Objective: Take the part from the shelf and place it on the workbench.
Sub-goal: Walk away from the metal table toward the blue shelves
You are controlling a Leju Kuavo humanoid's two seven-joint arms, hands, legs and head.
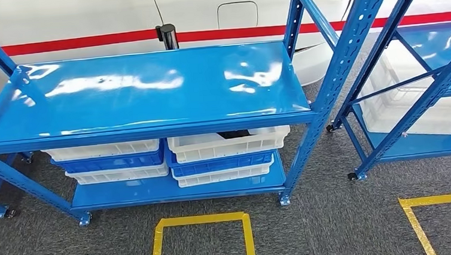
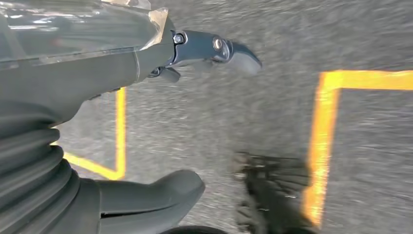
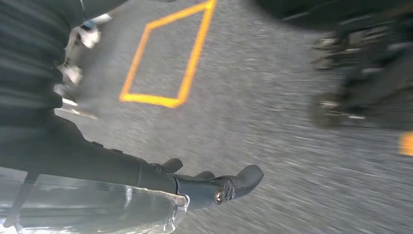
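In the head view a blue metal shelf (image 1: 142,88) stands in front of me with a bare, glossy top level. On its lower level are stacked white and blue bins. A dark part (image 1: 234,134) lies in the upper white bin (image 1: 224,147) on the right, mostly hidden under the top level. In the left wrist view my left hand (image 2: 83,78) hangs over the grey carpet, thumb and fingers apart, holding nothing. In the right wrist view my right hand (image 3: 122,168) hangs over the floor too, fingers stretched out and empty.
A second blue shelf (image 1: 424,89) with white bins stands to the right. Yellow tape squares (image 1: 199,220) (image 1: 438,199) mark the carpet before the shelves. Behind is a white body with a red stripe (image 1: 85,42) and a black post (image 1: 167,35).
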